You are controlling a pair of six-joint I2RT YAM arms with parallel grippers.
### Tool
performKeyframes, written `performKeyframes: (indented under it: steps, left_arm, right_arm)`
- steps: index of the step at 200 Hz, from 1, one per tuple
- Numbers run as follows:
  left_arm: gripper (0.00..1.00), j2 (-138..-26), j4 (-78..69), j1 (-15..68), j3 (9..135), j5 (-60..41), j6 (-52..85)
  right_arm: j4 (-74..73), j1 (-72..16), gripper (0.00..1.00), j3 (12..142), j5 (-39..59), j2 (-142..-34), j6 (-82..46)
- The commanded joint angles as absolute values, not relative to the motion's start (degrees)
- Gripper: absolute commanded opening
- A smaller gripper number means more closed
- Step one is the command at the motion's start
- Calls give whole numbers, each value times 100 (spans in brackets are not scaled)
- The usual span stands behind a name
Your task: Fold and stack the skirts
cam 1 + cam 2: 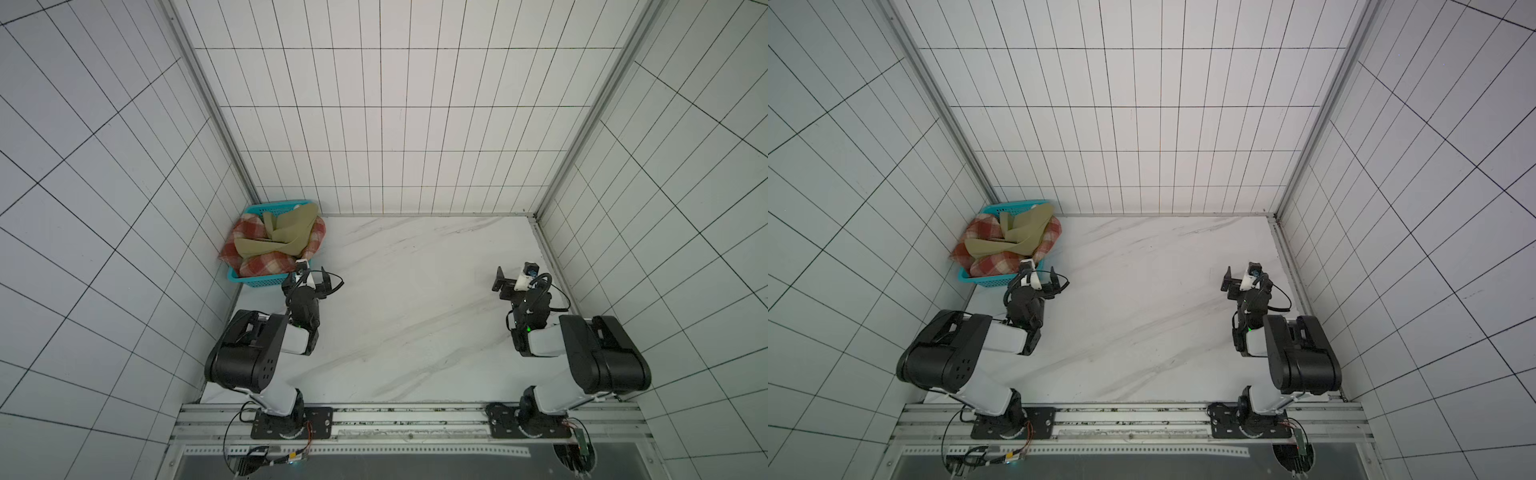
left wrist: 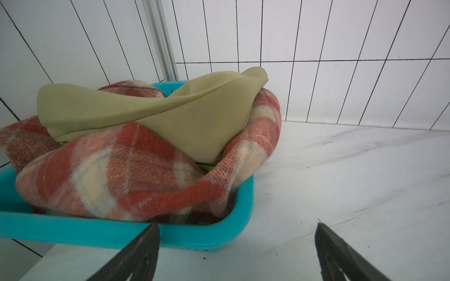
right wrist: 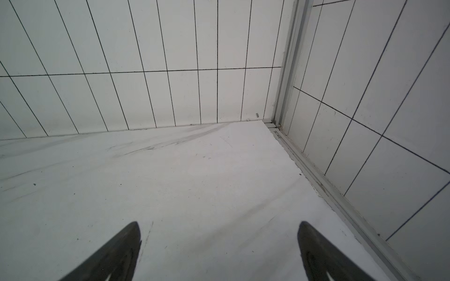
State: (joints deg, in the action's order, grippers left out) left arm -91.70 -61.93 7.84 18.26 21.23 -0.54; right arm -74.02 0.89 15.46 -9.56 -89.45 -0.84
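Left wrist view, frame left: olive skirt (image 2: 170, 114) looks light, limp atop thicker plaid skirt (image 2: 109, 175); I'd pinch its raised corner. The left gripper (image 2: 237, 243) and right gripper (image 3: 219, 243) gape wide, empty.

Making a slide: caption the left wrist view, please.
Open left gripper faces a teal basket holding an olive skirt atop a plaid skirt.
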Motion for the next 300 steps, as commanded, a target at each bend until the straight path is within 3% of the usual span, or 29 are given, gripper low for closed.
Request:
performKeyframes:
  steps: [1, 183, 191, 205, 226, 240, 272, 300]
  left_arm:
    - [97, -9176, -6317, 800, 1882, 2170, -124]
    - [97, -9171, -6238, 729, 1901, 2004, -82]
    - [92, -9167, -6274, 729, 1890, 1943, -109]
    - [74, -9016, -6267, 810, 1865, 1715, -337]
    - [70, -8330, -5357, 1412, 2108, 2789, -717]
    - [69, -7916, -4647, 1700, 2390, 2999, -830]
    - [68, -7212, -3557, 1729, 2960, 2378, 159]
    - [69, -7258, -1863, 1341, 4266, 2024, 763]
  right_arm:
    - [-7420, 149, 100, 1355, -1002, -8854, -132]
    - [-7395, 155, 100, 1376, -1002, -8867, -132]
    - [-7407, 154, 96, 1364, -1002, -8860, -132]
    - [-7447, 146, 82, 1325, -910, -8764, -85]
    - [-6588, -1, 75, 1530, -1035, -8236, 83]
    - [-6039, -136, 73, 1760, -1260, -8011, 176]
    - [-5388, -578, 69, 2281, -1919, -7855, 343]
    - [-4538, -689, 69, 2871, -1446, -7601, -83]
